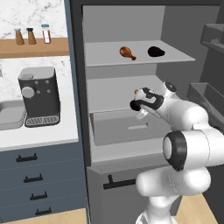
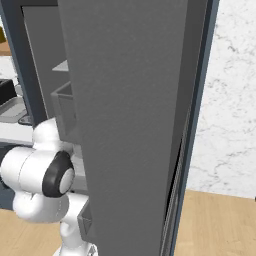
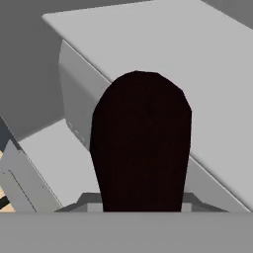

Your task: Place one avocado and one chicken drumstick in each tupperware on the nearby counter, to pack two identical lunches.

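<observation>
The gripper (image 1: 139, 105) is inside the open fridge (image 1: 131, 87), at the level of the middle shelf (image 1: 118, 83). In the hand view, its jaws are held wide apart around a near-black avocado (image 3: 141, 143), which rises between the fingertips above a grey shelf (image 3: 188, 59).

On the top shelf (image 1: 140, 53), a second avocado (image 1: 155, 52) lies to the right of an orange-brown chicken drumstick (image 1: 127, 53); the two are near each other but apart.

Left of the fridge, a dark coffee machine (image 1: 39, 96) stands on the white counter (image 1: 39, 135), beside a grey tub (image 1: 11, 114). Three small bottles (image 1: 31, 36) stand on a wooden shelf (image 1: 35, 47) above. No label or writing on them can be read.
</observation>
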Robot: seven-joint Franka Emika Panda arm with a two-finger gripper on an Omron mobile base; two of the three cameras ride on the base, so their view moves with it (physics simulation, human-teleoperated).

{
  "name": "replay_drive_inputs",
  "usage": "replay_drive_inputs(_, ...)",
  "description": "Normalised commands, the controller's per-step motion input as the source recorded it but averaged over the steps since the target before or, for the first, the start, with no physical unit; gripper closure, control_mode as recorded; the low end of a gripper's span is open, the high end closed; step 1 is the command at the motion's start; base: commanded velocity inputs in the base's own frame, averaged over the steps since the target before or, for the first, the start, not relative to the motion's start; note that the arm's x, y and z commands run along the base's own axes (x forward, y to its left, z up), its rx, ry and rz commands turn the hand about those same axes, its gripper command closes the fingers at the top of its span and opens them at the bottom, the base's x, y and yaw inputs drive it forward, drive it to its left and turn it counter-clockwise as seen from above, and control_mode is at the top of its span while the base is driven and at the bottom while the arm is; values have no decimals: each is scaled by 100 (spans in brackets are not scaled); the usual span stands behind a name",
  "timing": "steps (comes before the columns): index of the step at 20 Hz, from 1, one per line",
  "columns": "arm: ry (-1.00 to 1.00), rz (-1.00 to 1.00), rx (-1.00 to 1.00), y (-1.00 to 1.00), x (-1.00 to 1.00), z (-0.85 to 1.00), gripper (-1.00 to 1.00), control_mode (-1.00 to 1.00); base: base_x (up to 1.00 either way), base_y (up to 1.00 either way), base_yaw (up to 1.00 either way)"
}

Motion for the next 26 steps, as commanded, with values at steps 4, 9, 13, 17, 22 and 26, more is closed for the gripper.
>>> replay_drive_inputs(4, 0, 0, 0, 5, -100, 71, 100, -100, 0, 0, 0)
replay_drive_inputs(9, 4, 0, 0, 0, -100, 93, 100, -100, 0, 0, 0)
replay_drive_inputs(13, 8, 0, 0, 0, -100, 66, 100, -100, 0, 0, 0)
replay_drive_inputs(17, 1, 0, 0, 0, -100, 20, 100, -100, 0, 0, 0)
replay_drive_inputs(22, 0, 0, -1, 0, -60, 0, 100, 100, -40, 5, 0)
replay_drive_inputs(26, 0, 0, 0, 0, 0, 0, 100, 100, -91, 81, 0)
